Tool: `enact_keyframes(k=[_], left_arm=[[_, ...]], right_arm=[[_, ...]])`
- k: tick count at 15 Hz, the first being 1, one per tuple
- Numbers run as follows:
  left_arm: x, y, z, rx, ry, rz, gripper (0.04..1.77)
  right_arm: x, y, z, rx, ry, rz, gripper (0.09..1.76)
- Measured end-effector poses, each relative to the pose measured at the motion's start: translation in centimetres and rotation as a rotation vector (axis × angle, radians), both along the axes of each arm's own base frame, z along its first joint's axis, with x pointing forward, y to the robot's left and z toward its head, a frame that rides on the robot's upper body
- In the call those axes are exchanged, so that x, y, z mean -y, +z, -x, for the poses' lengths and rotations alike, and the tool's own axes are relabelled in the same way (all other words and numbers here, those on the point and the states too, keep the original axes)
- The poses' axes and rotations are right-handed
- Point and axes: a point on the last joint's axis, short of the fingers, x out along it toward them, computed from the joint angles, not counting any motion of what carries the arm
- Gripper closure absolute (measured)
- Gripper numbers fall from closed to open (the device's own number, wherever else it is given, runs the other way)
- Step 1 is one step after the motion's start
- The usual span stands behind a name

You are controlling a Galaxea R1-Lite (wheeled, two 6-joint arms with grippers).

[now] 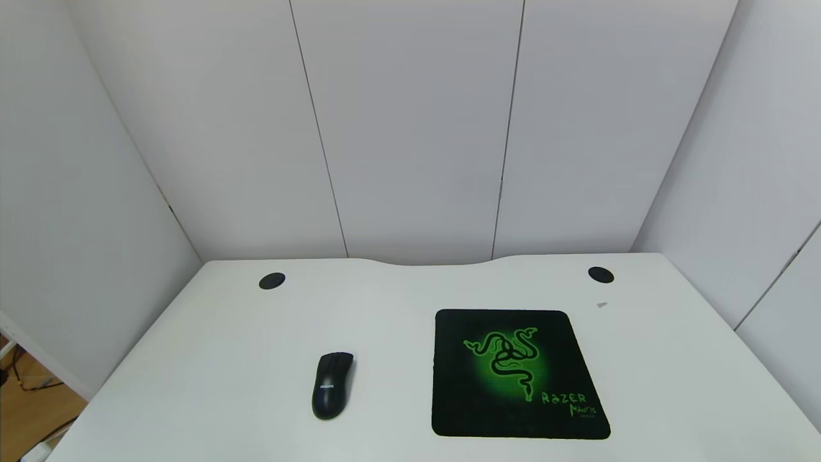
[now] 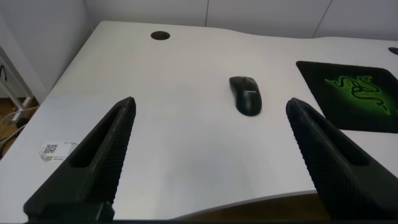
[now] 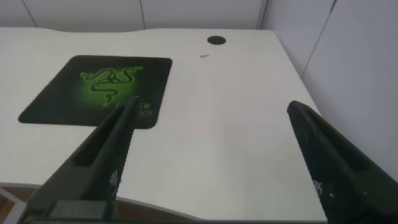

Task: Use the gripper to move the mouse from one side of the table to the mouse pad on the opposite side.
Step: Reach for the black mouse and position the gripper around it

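The black mouse (image 1: 333,385) lies on the left half of the white table (image 1: 211,359), beside the black mouse pad (image 1: 517,374) with its green emblem on the right half. Neither arm shows in the head view. In the left wrist view my left gripper (image 2: 211,109) is open and empty near the table's front edge, well back from the mouse (image 2: 246,94), with the pad (image 2: 357,94) beyond. In the right wrist view my right gripper (image 3: 211,112) is open and empty near the front right edge, the pad (image 3: 99,88) to one side.
Two round black cable holes (image 1: 272,280) (image 1: 600,274) sit near the table's far edge, which has a curved notch. White wall panels enclose the back and sides. A small label (image 2: 55,150) is stuck on the table near the left edge.
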Motion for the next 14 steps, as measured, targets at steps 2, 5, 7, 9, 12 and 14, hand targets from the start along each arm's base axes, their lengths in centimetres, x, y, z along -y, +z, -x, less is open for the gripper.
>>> enact_keyframes(k=[2, 5, 7, 9, 12, 14], left_arm=[[0.0, 0.0, 0.0, 0.000, 0.000, -0.004, 0.09], [0.0, 0.8, 0.3, 0.020, -0.016, -0.027, 0.09], [0.1, 2.0, 0.7, 0.041, -0.029, -0.028, 0.09], [0.1, 4.1, 1.3, 0.064, -0.034, -0.029, 0.09], [0.1, 7.7, 1.3, 0.067, -0.026, -0.026, 0.09], [0.0, 10.0, 0.7, 0.054, -0.019, -0.023, 0.09]], right_arm=[[0.0, 0.0, 0.0, 0.000, 0.000, 0.000, 0.14], [0.0, 0.0, 0.0, 0.000, 0.001, 0.000, 0.14], [0.0, 0.0, 0.0, 0.000, 0.000, 0.000, 0.14], [0.0, 0.0, 0.0, 0.000, 0.001, 0.000, 0.14], [0.0, 0.0, 0.0, 0.000, 0.001, 0.000, 0.14], [0.0, 0.0, 0.0, 0.000, 0.001, 0.000, 0.14]])
